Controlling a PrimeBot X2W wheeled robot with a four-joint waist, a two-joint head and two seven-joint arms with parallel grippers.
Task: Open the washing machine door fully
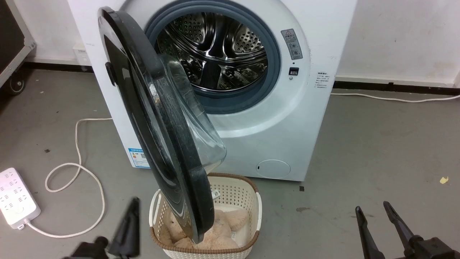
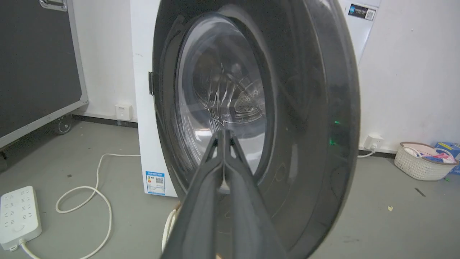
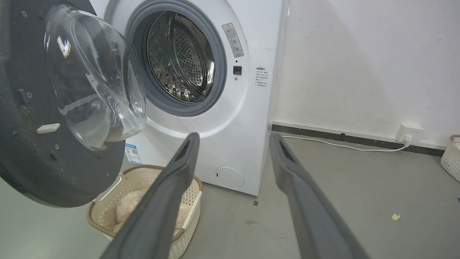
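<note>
Head view: the big white boxy washing machine (image 1: 287, 118) stands on the grey floor (image 1: 373, 144) against a white wall, its perforated steel drum (image 1: 215, 50) exposed inside a grey rubber ring. The large round glossy black washing machine door (image 1: 143, 108), with its bulging clear glass centre, is hinged on the left side and stands swung out, nearly edge-on to the camera. Its lower rim hangs over a cream perforated plastic basket (image 1: 237, 192) holding a beige plush toy (image 1: 230, 223); the basket sits directly in front of the machine. The left hand (image 1: 127, 226) is at the lower left, just beside the basket. The right hand (image 1: 372, 206) is at the lower right, well apart from the door. A white power strip (image 1: 16, 198) and a looped white cable (image 1: 77, 172) lie on the floor to the left.

Left wrist view: the left hand's fingers are pressed together, gripping nothing, tips in front of the door's outer face; contact cannot be determined. A black wheeled case (image 2: 36, 64) stands at the left.

Right wrist view: the right hand's fingers are spread wide, empty, aimed toward the machine front
</note>
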